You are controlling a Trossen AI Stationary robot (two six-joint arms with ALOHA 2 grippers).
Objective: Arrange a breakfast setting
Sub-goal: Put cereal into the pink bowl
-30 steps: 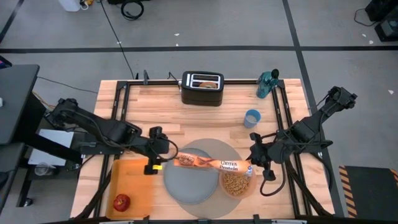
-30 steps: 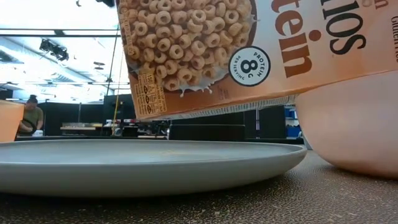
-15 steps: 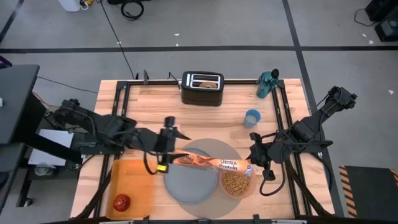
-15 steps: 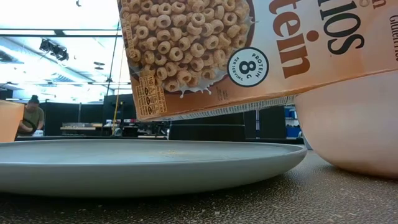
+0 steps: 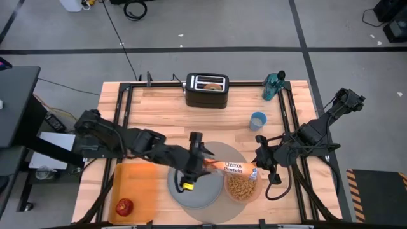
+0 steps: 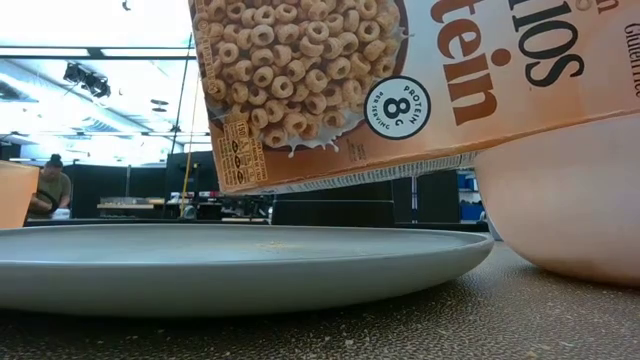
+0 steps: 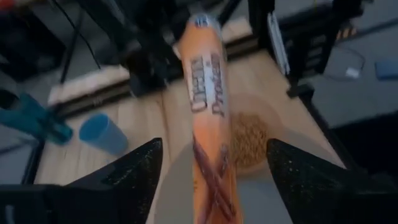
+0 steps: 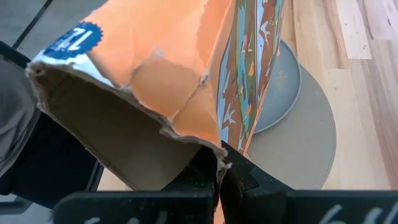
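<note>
An orange cereal box hangs on its side over the grey plate and the round grey mat. Its torn open end is by the pink bowl, which holds cereal. My right gripper is shut on that open end. My left gripper is open over the plate, one finger on each side of the box's other end, with gaps on both sides. A red apple lies on the orange tray. My right gripper pinches a cardboard wall of the box at its torn open end, between its two fingers. The fingers come from the table's right, slanting down. The box hangs clear of the plate, tilted; whether it touches the bowl's rim I cannot tell.
A black toaster stands at the far edge, a teal bottle at the far right, and a blue cup nearer the middle. Black frame rails run along both sides of the table.
My left gripper has gone toward the table's right edge, from beside the tray to over the plate, along the box's closed end. It has risen and rolled on the way. The box and my right gripper have stayed almost in place.
</note>
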